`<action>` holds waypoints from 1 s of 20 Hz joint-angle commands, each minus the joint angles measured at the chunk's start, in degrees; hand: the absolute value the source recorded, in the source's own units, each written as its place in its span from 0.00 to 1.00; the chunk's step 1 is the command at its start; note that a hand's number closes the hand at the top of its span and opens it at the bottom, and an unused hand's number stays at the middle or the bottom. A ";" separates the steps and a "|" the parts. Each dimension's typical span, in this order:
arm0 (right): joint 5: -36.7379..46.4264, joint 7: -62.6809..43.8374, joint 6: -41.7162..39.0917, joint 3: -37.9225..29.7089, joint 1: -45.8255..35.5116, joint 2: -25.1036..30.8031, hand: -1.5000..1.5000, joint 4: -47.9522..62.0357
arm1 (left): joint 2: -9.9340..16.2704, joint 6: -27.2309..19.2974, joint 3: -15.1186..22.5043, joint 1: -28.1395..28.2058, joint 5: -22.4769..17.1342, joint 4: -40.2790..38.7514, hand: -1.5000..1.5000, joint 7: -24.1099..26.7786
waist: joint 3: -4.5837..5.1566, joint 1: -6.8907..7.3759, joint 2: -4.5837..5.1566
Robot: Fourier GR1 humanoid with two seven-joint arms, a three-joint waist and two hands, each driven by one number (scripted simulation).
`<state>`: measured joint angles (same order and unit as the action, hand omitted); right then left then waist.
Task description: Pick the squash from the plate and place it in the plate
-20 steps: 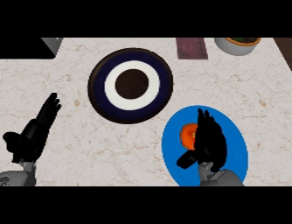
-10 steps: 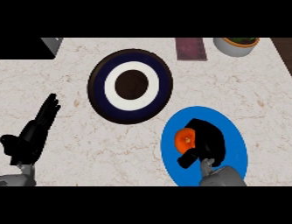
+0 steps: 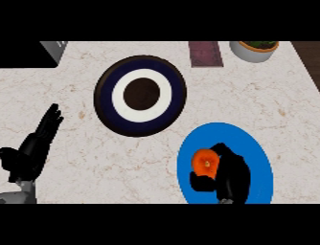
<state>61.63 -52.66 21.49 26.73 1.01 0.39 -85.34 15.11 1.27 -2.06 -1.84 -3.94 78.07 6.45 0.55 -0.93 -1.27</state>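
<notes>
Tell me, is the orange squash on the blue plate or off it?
On it. The squash sits on the blue plate, with the right hand curled beside it. The dark ringed plate holds nothing.

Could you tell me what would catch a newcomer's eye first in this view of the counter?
The bright blue plate at the lower right stands out, with the orange squash on it and the right hand curled round the squash's right side. Next comes the dark plate with its white ring and brown centre, at the middle of the counter. The left hand rests open at the lower left.
</notes>
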 commanded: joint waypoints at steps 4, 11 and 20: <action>19.87 -14.37 22.55 9.24 15.13 -0.37 1.00 -0.83 | 0.13 0.07 -0.76 2.40 -0.18 0.57 0.50 1.89 | -0.44 -0.80 0.47; 39.50 -24.59 22.94 21.07 22.87 -0.36 1.00 -10.30 | -0.61 -0.15 -0.37 1.21 0.23 -1.03 0.50 0.97 | -0.40 -1.44 0.69; 63.43 -29.45 13.74 28.05 24.70 -0.36 1.00 -23.36 | -1.44 -1.09 -0.03 1.02 0.68 0.25 0.50 0.46 | -0.40 -2.27 0.58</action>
<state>115.22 -69.08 38.01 50.33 25.39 0.61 -104.20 14.83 0.95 -3.02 -0.22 -3.86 78.14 7.59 0.17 -2.83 -0.75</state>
